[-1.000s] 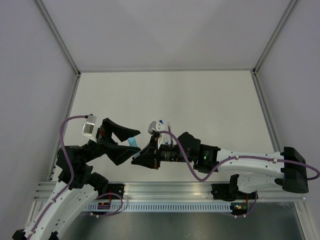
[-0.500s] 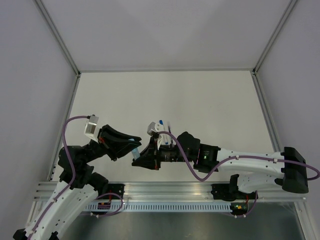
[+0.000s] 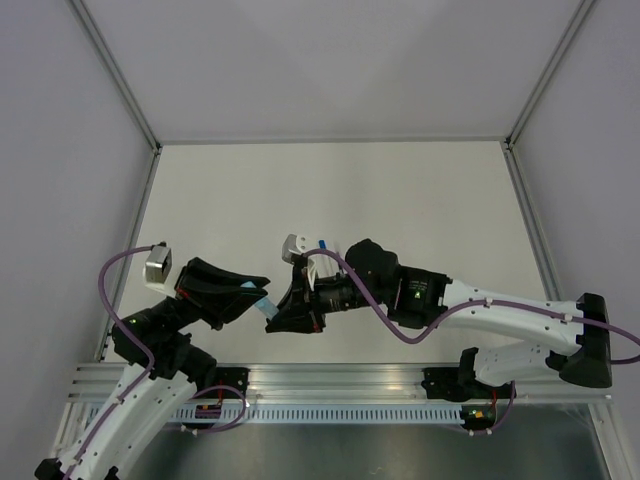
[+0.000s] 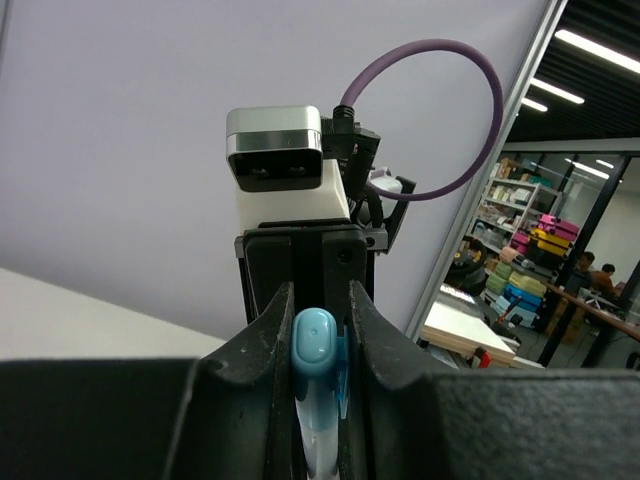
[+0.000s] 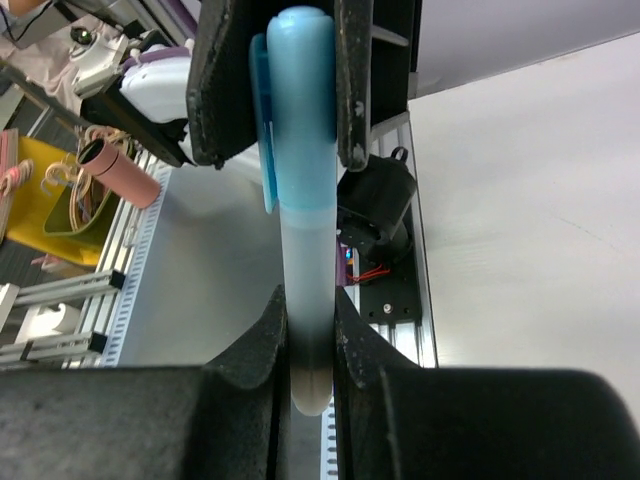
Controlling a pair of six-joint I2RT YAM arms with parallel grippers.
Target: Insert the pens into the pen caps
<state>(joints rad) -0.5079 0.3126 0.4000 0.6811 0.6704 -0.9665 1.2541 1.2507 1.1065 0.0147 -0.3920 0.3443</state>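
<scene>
left gripper (image 3: pixel 260 292) clamped | right gripper (image 3: pixel 276 318) clamped | arms angled inward, tips meeting

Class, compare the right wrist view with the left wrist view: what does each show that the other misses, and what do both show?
Only the right wrist view shows the pen side-on, its pale barrel gripped by the right gripper. Only the left wrist view shows the right wrist camera facing it. Both show the light blue cap clamped in the left gripper.
</scene>
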